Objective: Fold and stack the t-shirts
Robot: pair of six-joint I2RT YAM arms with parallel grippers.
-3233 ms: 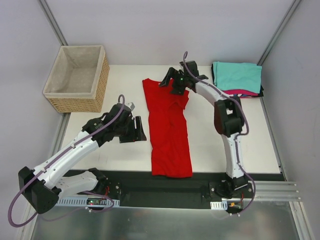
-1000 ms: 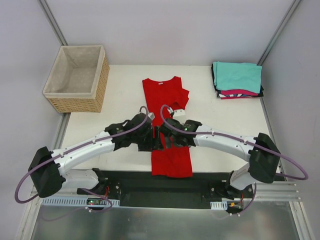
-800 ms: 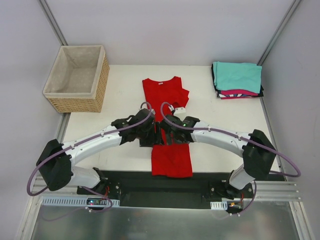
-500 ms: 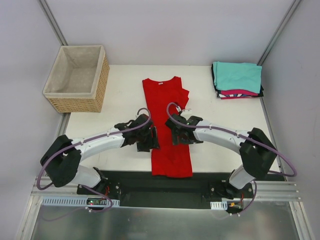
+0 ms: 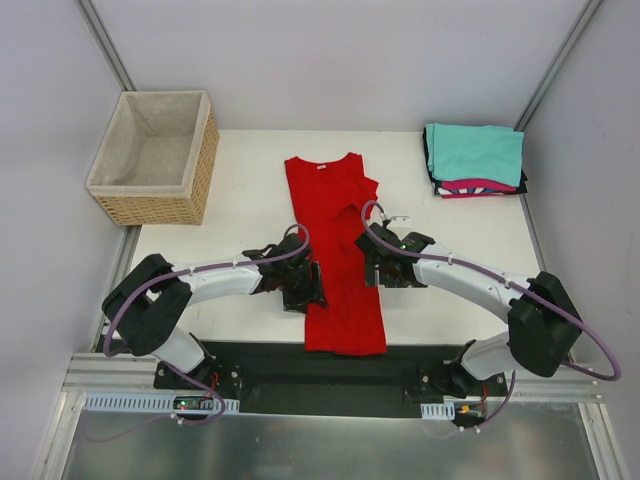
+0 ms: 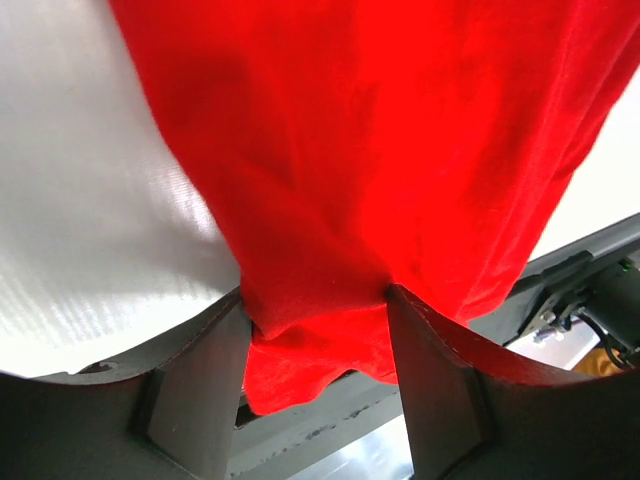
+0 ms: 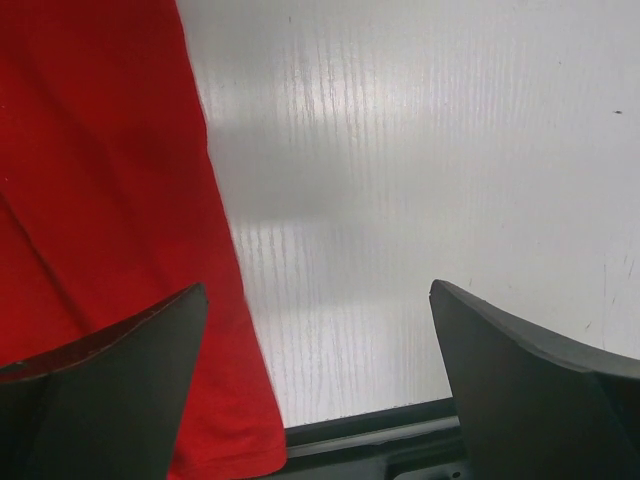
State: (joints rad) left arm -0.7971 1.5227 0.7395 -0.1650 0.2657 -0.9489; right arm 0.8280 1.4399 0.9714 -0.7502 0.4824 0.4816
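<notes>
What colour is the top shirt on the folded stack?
The top shirt is teal; the top external view shows it best.

On the white table [image 5: 250, 170], the red cloth t-shirt [image 5: 335, 230] lies at centre; the woven wicker basket [image 5: 150, 205] sits at its ten o'clock, the teal-topped stack of folded t-shirts [image 5: 474, 152] at two o'clock.

no readable text, numbers or logos in any view right now. the only candidate is the pale tag [image 5: 320, 168] at the collar of the red t-shirt [image 5: 330, 200], and it's far too small to make out.
</notes>
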